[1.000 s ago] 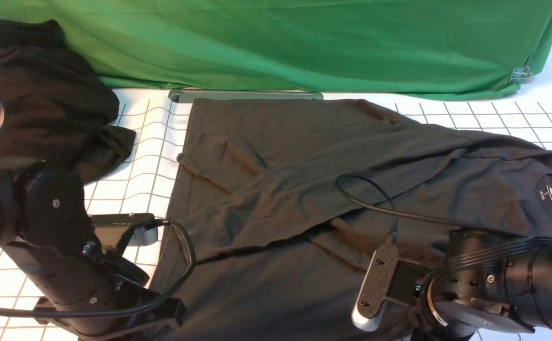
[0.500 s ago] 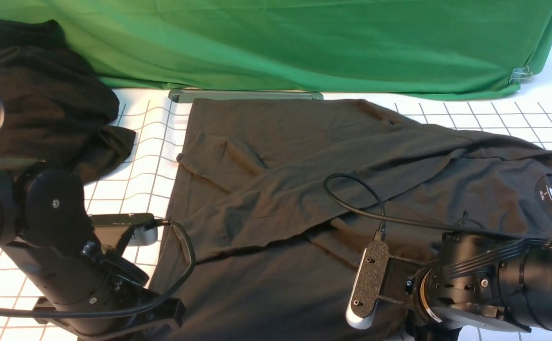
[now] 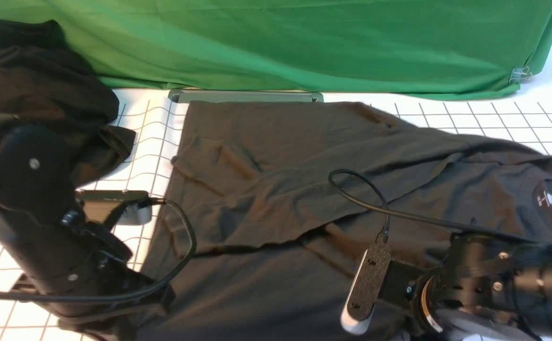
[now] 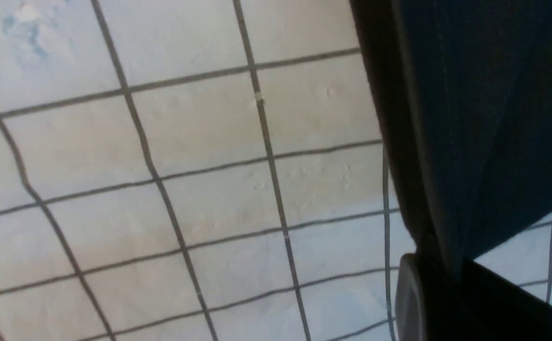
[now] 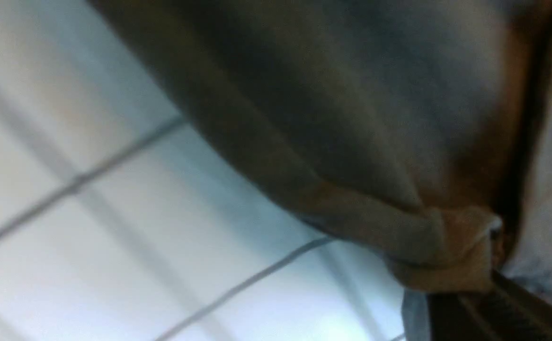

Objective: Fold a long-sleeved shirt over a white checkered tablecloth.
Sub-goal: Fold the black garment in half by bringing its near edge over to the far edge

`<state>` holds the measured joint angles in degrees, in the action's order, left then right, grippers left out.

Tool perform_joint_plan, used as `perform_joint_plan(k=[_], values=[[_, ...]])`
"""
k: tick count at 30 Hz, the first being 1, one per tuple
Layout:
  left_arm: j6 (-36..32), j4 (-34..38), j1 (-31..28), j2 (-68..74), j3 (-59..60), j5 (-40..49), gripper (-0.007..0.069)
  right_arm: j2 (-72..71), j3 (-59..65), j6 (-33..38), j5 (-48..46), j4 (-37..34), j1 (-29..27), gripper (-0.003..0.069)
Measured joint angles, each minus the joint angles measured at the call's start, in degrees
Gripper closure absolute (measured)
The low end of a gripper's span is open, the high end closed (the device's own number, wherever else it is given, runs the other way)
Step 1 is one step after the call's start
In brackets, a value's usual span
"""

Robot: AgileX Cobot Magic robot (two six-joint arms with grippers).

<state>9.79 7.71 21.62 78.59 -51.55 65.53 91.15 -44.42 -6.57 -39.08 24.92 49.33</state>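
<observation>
On checkered tablecloth (image 3: 494,118), shirt (image 3: 280,156) edge in closed left gripper (image 4: 446,279) and closed right gripper (image 5: 465,286)

the shirt (image 3: 304,156) lies on the tablecloth (image 3: 494,118), a heaped garment (image 3: 44,94) to its left.

The left arm (image 3: 34,227) was built of rounded matte black housings, with a silver screw (image 3: 34,164) set in one round joint cover. On the black right arm (image 3: 508,289) a speckled camera plate (image 3: 368,289) with a pale rounded end was mounted, and a looped black cable (image 3: 366,199) was plugged into it.
</observation>
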Motion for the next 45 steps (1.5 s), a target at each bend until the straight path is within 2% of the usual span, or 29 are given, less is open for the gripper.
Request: perform_joint_plan(k=[6, 7, 10, 14, 19, 21, 24, 29, 31, 34, 36, 39, 42, 43, 45], values=[[-0.62, 2.32, 0.00, -5.39, 1.19, 3.36, 0.0609, -4.62, 0.75, 0.13, -7.34, -14.16, 8.38, 0.0643], [-0.62, 2.56, 0.00, -5.63, 1.28, 3.36, 0.0609, -4.73, 0.83, 0.13, -7.50, -14.62, 8.74, 0.0643], [-1.10, 6.65, 0.00, -10.98, 3.56, 3.67, 0.0609, -5.37, 2.19, -2.32, -11.71, -19.81, 16.08, 0.0645], [-1.24, 6.98, 0.00, -15.53, 4.69, 4.04, 0.0609, -5.48, 2.40, -5.74, -13.56, -20.45, 20.04, 0.0645], [-1.24, 5.18, 0.00, -18.82, 3.37, 4.29, 0.0609, -6.28, 2.40, -7.29, -14.14, -20.51, 19.97, 0.0646], [-0.88, 3.94, 0.00, -18.80, 1.83, 4.29, 0.0609, -6.79, 2.34, -7.36, -14.14, -20.51, 18.67, 0.0646], [-0.35, 2.91, 0.00, -17.02, -1.05, 1.69, 0.0609, -7.65, 0.48, -7.24, -13.63, -20.71, 13.29, 0.0646], [0.32, 3.12, 0.00, -13.43, -2.71, -8.95, 0.0609, -7.65, -4.03, -3.65, -11.57, -20.71, 4.75, 0.0646], [0.66, 3.06, -0.38, -10.02, -3.87, -13.43, 0.0609, -7.45, -7.43, -1.27, -10.96, -20.61, -0.86, 0.0646], [0.72, 3.12, -2.81, -4.76, -6.18, -20.85, 0.0609, -6.05, -12.48, 1.63, -10.12, -20.56, -8.14, 0.0646], [0.71, 3.54, -4.67, -2.38, -7.47, -24.06, 0.0609, -4.81, -14.62, 2.17, -9.50, -20.56, -10.27, 0.0646], [0.48, 6.37, -8.80, 2.23, -10.56, -26.87, 0.0609, -1.43, -18.59, 2.85, -8.65, -20.41, -14.22, 0.0646], [-2.69, 11.81, -12.25, 7.62, -13.67, -29.86, 0.0609, 2.80, -22.32, 3.06, -7.64, -20.41, -16.98, 0.0646], [-5.75, 15.91, -13.81, 10.74, -15.71, -31.69, 0.0609, 6.06, -24.80, 3.08, -6.59, -20.41, -19.02, 0.0646], [-8.39, 19.32, -14.45, 13.40, -17.11, -32.73, 0.0609, 7.90, -26.66, 3.13, -5.97, -20.41, -20.14, 0.0646]])
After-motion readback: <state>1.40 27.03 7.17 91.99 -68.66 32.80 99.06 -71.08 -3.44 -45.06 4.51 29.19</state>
